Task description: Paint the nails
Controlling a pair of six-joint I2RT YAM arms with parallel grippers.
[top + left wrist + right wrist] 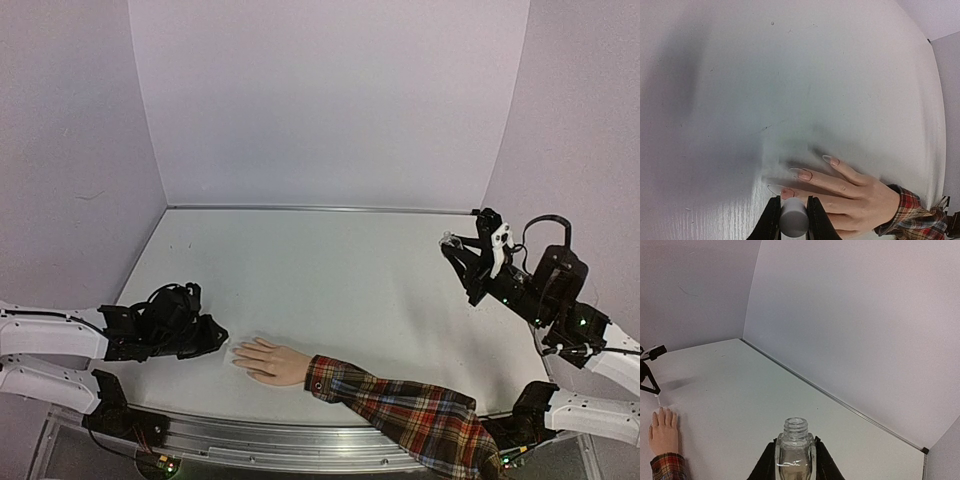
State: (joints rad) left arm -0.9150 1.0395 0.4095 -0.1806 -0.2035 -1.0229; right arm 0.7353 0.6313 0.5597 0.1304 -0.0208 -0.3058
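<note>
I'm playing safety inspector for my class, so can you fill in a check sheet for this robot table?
Surface: white table, faint marks.
Job's things: nails on a pale hand lying flat, plaid sleeve.
Clutter: nothing seen.
Jaws: left jaws shut on a grey brush cap at a fingertip; right jaws shut on an open glass bottle.
Cables: black loop on the right arm.
Surroundings: plain lilac walls.

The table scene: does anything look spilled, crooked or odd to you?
Nothing spilled that shows. The uncapped bottle sits in the right gripper, far from the hand; the left gripper holds a grey cap at the nails.
</note>
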